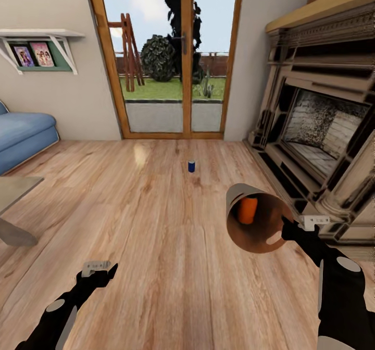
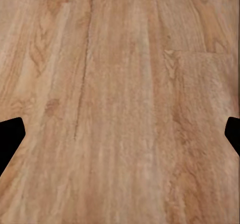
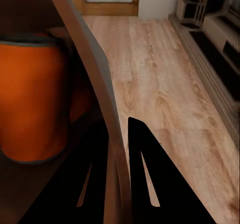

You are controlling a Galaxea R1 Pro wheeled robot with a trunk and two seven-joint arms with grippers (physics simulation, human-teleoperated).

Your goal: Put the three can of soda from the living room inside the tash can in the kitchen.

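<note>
Bin (image 1: 259,235) tilted, brown inside (orange can (image 1: 247,210) within), blue can (image 1: 191,166) upright

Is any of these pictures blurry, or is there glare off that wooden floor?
Head view: sharp, with a pale glare patch on the wood-plank floor before the glass doors; the blue soda can reads crisp. Left wrist view: floor grain looks soft. Right wrist view: the orange soda can and trash can wall loom large and slightly smeared; the inside is dim.
</note>
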